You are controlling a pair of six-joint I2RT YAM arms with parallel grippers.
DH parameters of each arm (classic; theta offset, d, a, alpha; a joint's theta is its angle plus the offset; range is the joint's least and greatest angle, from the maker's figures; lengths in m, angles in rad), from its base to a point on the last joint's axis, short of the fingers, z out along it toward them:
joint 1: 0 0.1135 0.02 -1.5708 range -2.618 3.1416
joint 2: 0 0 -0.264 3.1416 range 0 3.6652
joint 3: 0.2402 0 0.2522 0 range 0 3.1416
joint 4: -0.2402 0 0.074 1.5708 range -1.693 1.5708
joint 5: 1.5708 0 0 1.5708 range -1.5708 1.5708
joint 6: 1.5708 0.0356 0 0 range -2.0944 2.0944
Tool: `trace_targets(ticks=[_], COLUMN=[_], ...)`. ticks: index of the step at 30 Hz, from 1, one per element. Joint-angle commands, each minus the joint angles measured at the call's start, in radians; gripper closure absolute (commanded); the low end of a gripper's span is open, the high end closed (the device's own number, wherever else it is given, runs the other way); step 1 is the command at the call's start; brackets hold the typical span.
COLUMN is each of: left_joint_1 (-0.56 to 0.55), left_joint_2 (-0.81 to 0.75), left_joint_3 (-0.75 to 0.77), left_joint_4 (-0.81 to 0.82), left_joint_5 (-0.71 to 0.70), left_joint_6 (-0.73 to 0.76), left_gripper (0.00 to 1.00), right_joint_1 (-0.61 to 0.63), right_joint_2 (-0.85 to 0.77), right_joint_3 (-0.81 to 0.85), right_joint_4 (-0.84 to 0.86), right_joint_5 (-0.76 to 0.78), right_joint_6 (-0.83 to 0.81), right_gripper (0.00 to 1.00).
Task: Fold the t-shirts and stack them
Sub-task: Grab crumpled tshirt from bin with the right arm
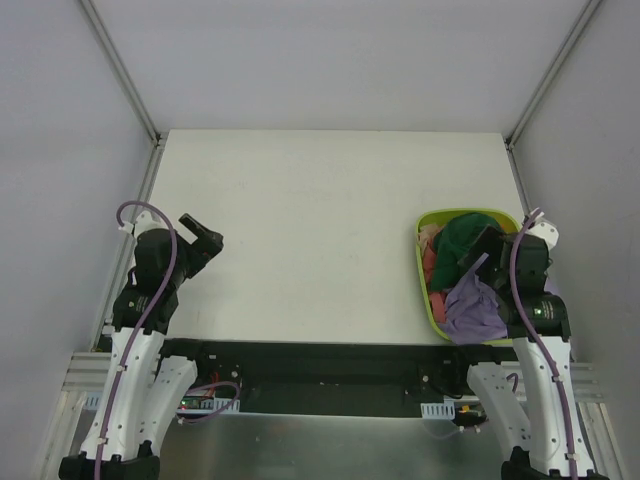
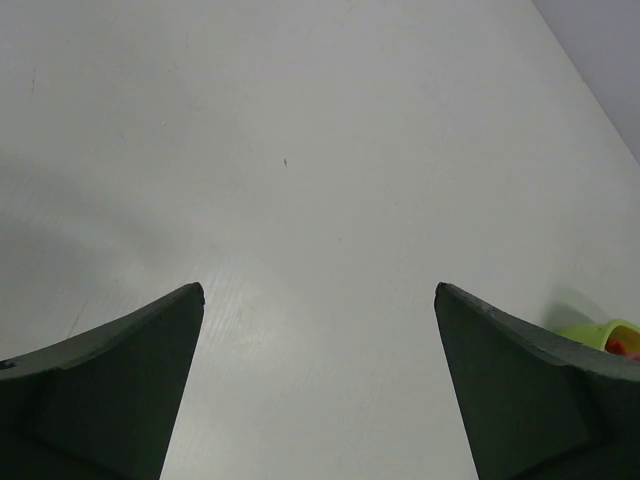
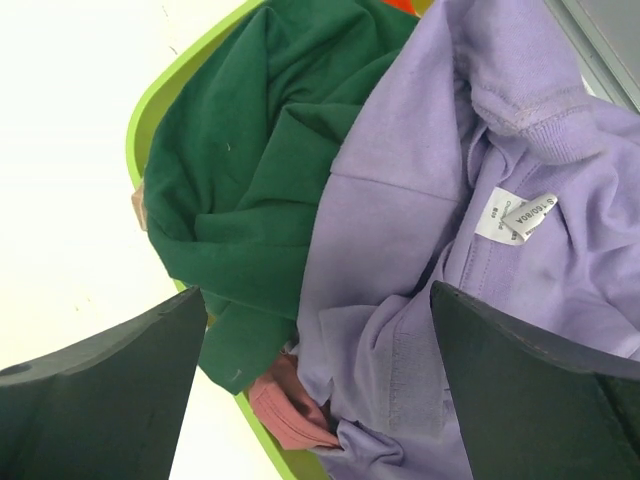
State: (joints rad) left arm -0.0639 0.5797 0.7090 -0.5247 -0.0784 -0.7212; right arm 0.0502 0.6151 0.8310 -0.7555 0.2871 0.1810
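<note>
Several crumpled t-shirts fill a lime-green basket (image 1: 424,268) at the table's right side: a lavender one (image 1: 476,310) nearest me, a dark green one (image 1: 462,236) behind it, a red-pink one (image 1: 430,262) and a beige one at the left. In the right wrist view the lavender t-shirt (image 3: 430,200) with its white label lies beside the dark green t-shirt (image 3: 250,150), and a fold of the red-pink t-shirt (image 3: 285,410) shows below. My right gripper (image 3: 318,300) hangs open just above them, holding nothing. My left gripper (image 2: 318,290) is open over bare table, far left.
The white table (image 1: 320,230) is bounded by grey walls and metal frame rails. The basket's rim (image 2: 600,333) peeks into the left wrist view at the lower right. Both arm bases stand at the near edge.
</note>
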Motion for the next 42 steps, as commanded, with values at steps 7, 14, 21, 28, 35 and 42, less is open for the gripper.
trace_targets(ticks=[7,14,21,28,35,42], left_joint_1=[0.006,0.006,0.006,0.006,0.006,0.006], left_joint_2=[0.04,0.054,0.08,0.086,0.071,0.054], left_joint_3=[0.001,-0.006,-0.002,-0.002,-0.005,0.0], left_joint_4=[-0.009,-0.008,-0.008,-0.008,-0.008,-0.008], left_joint_5=[0.008,0.005,0.011,0.017,0.02,0.029], left_joint_6=[-0.015,-0.021,-0.023,-0.023,-0.029,-0.032], left_gripper=[0.01,0.01,0.01,0.01,0.01,0.01], right_joint_1=[-0.004,-0.004,-0.004,-0.004,-0.006,-0.006], right_joint_2=[-0.029,0.025,0.032,0.098,0.124,-0.03], right_joint_3=[0.062,0.096,0.031,-0.006,-0.003,0.103], right_joint_4=[-0.04,-0.182,-0.186,-0.151,-0.146,-0.076], right_joint_5=[0.082,0.106,0.093,0.107,0.207,0.144], right_joint_6=[-0.031,-0.006,0.017,0.009,0.026,-0.038], right_gripper=[0.04,0.04,0.03,0.33,0.99,0.99])
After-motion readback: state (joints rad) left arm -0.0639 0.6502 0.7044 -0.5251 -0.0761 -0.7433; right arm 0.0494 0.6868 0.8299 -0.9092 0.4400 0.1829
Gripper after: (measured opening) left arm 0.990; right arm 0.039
